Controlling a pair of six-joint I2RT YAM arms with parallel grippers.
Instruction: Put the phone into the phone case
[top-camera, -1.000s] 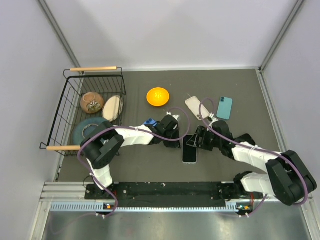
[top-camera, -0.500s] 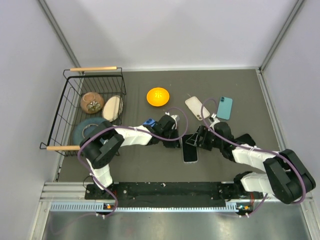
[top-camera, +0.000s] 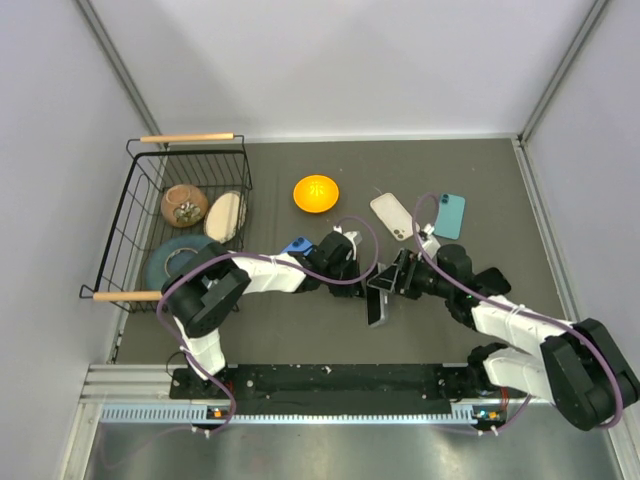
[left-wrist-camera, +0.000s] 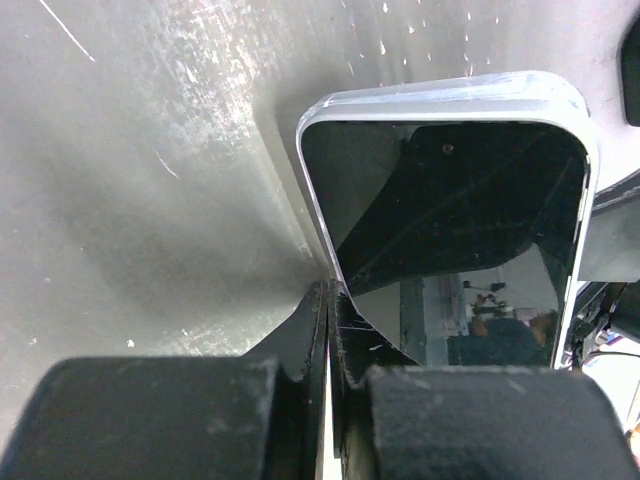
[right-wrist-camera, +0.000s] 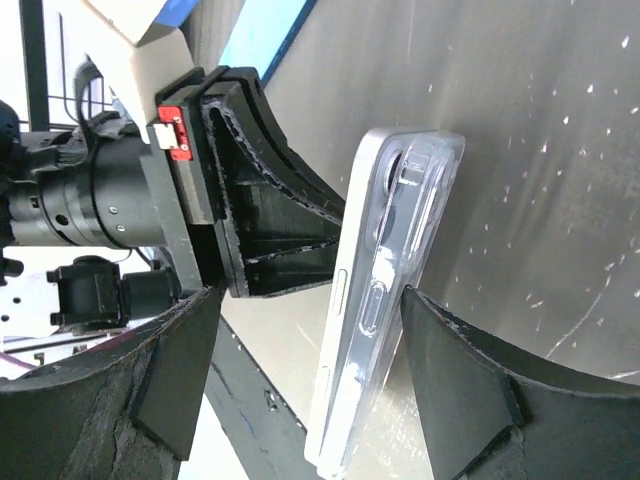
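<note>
Top external view gives you several phones on the tabletop (top-camera: 300, 330). The phone (top-camera: 376, 308) with the black screen is tipped up on one long side between the two arms. A beige-backed phone (top-camera: 393, 215) and a teal-backed phone (top-camera: 449, 215) lie flat side by side further back.

You also have one orange bowl (top-camera: 316, 193) and one wire basket (top-camera: 133, 215) at the left. The basket holds three items: a brown round thing (top-camera: 184, 205), a pale oval thing (top-camera: 226, 215) and a grey-blue ring (top-camera: 170, 265).

Your left gripper (top-camera: 358, 277) meets the phone from the left, and your right gripper (top-camera: 393, 284) sits just on its other side.

On the left wrist camera, the left gripper (left-wrist-camera: 328, 300) is shut against the phone's (left-wrist-camera: 450, 230) long edge near a corner, with the glossy screen facing the lens. A clear rim of the phone case (left-wrist-camera: 450, 86) shows along the phone's far short end.

On the right wrist camera you see the phone (right-wrist-camera: 345, 340) edge-on. The one transparent phone case (right-wrist-camera: 425, 200) lies against its back, and the silver side shows bare beside it.

The right gripper (right-wrist-camera: 320, 400) is spread wide, one finger on each side of the phone. The left-hand finger stands well off it; you cannot tell whether the other one touches the case.
</note>
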